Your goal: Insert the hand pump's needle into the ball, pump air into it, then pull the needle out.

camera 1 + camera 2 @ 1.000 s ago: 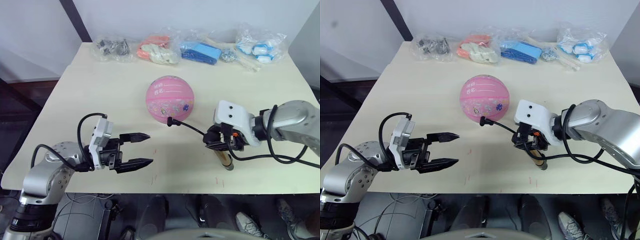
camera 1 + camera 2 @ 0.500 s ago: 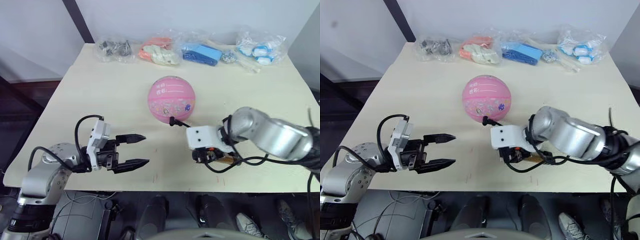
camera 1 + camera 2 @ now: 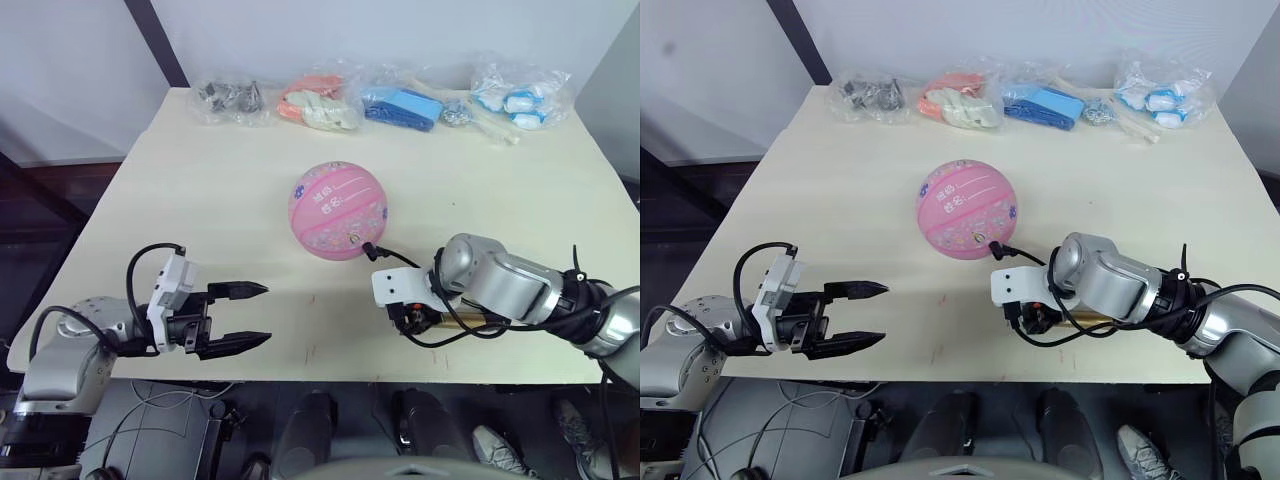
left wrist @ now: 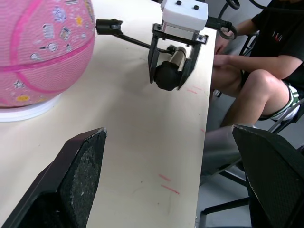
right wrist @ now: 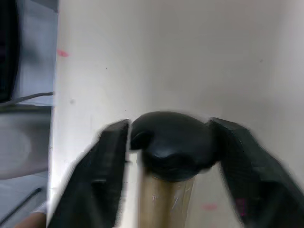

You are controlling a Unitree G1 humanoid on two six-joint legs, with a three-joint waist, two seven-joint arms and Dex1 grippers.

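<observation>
My left gripper (image 3: 240,316) hangs spread wide, holding nothing, at the table's (image 3: 200,200) near-left edge. My right gripper (image 3: 412,318) is clenched on the hand pump (image 5: 166,156), low near the near edge. Its hose (image 3: 395,257) reaches the ball (image 3: 337,211) at mid-table; needle too small to make out. Four plastic bags (image 3: 405,104) of small items line the far edge. A seated person (image 4: 256,61) is beyond the table edge.

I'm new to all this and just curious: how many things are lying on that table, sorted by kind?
Pink ball: 1
Hand pump, held by the right gripper: 1
Clear plastic bags of small items along the far edge: 4
White ring stand under the ball: 1
Total: 7
</observation>
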